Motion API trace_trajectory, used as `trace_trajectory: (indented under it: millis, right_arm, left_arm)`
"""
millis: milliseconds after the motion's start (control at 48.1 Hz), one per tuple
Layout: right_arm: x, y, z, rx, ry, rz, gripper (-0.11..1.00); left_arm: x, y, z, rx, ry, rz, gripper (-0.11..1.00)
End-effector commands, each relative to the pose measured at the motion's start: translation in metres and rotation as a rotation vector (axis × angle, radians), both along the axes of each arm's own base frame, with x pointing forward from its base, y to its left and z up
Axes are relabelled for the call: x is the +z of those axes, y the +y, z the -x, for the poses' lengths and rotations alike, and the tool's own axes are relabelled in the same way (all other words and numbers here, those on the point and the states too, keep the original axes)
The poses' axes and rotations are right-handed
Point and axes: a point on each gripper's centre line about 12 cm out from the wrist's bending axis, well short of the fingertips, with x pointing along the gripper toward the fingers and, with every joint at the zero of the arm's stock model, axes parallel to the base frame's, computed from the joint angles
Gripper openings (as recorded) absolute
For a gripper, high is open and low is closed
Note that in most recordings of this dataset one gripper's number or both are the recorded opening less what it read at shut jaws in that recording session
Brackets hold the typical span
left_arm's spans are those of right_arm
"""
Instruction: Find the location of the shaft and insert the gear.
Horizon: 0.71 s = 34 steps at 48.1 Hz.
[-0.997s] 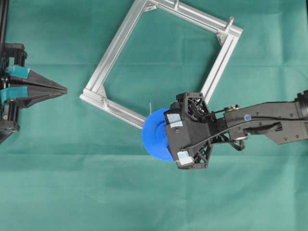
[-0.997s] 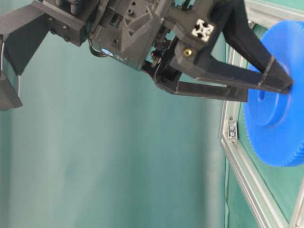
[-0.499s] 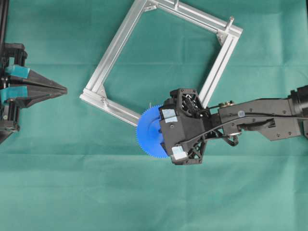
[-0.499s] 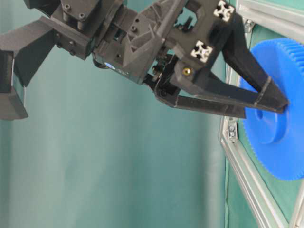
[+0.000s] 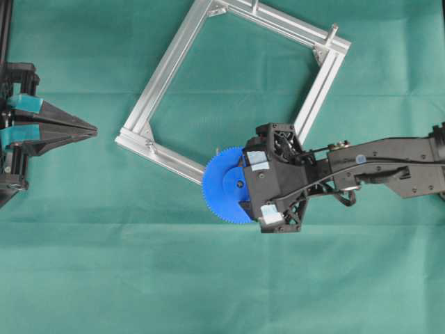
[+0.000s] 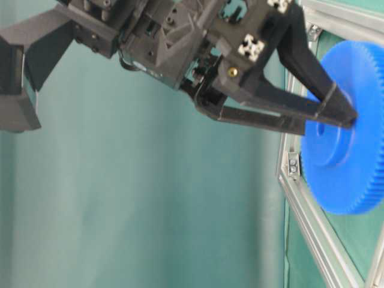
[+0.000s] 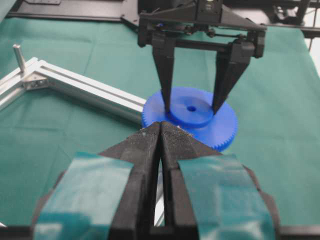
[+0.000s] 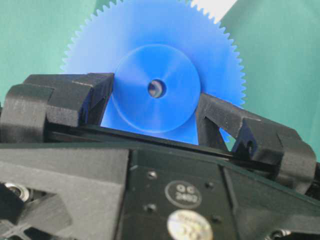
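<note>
The right gripper (image 7: 192, 107) holds the gear (image 5: 224, 185) by its raised round hub: its two black fingers (image 7: 165, 75) stand fairly wide apart and press against opposite sides of the hub, leaving the small centre hole visible between them. The gear lies flat, at the lower corner of the aluminium frame (image 5: 167, 66), its rim overlapping the frame's bar there, over the green cloth (image 5: 104, 278). The shaft cannot be made out. The left gripper (image 5: 87, 129) sits well apart at the left edge, its jaws pressed together on nothing.
</note>
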Motion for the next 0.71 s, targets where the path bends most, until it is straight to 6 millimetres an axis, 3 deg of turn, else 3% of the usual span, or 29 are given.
trace_trajectory:
  millis: [0,686]
  right_arm:
    - [0.0,-0.006,0.001,-0.014,0.0,0.002,0.69]
    - [-0.005,-0.016,-0.004,-0.032,-0.042,-0.013,0.69]
  left_arm:
    - [0.004,0.001,-0.002,0.004,-0.011,0.003,0.01]
    - [0.003,0.001,-0.002,0.004,-0.005,0.003,0.01]
